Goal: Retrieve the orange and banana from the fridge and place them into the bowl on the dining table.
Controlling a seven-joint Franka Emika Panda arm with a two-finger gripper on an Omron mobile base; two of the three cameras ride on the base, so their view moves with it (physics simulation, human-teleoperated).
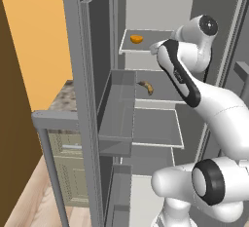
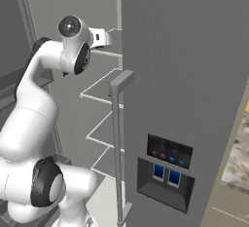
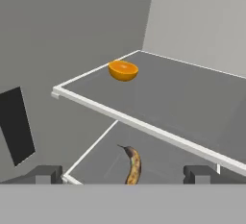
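Observation:
The fridge (image 1: 87,75) stands open, and my arm reaches into it at the height of the top shelf. The orange (image 1: 136,39) (image 3: 123,70) rests on that upper shelf (image 3: 192,103), toward its back left corner. One shelf lower lies the banana (image 1: 147,87) (image 3: 133,166), yellow-brown and curved. My gripper (image 3: 124,175) is open, its fingertips (image 3: 45,174) wide apart with nothing between them, and it hangs in front of the upper shelf's edge, some way short of the orange. The bowl is out of view.
The closed fridge door (image 2: 185,75), with its bar handle (image 2: 116,148) and dispenser panel (image 2: 169,153), stands right of the arm. Door bins (image 1: 116,119) line the left. A marbled counter (image 1: 65,99) sits left; I cannot tell whether the stone sliver (image 2: 238,158) is the dining table.

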